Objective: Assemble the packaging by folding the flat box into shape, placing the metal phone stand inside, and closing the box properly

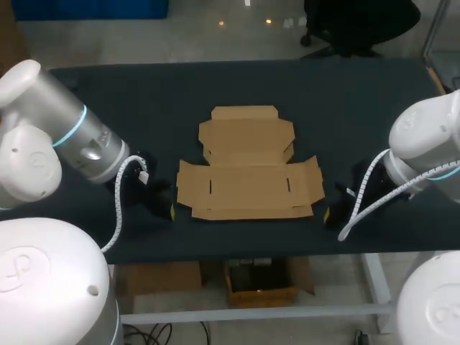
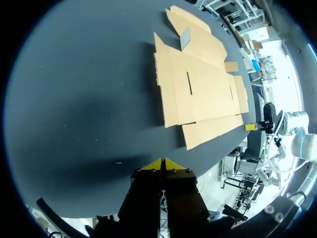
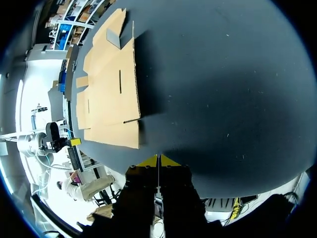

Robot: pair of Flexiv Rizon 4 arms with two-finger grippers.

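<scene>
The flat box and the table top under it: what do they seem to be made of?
The flat box looks like thin brown cardboard, matte and plain, with cut slots and crease lines where the flaps fold. The table top is dark and matte, without reflections. It may be a fabric or rubber-like covering, but the pictures leave that open.

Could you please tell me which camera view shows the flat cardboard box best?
The head view: the flat cardboard box lies whole, seen from above, every flap and both slots plain. Both wrist views show it slanted and foreshortened, ahead of the left gripper and the right gripper, from opposite ends.
</scene>
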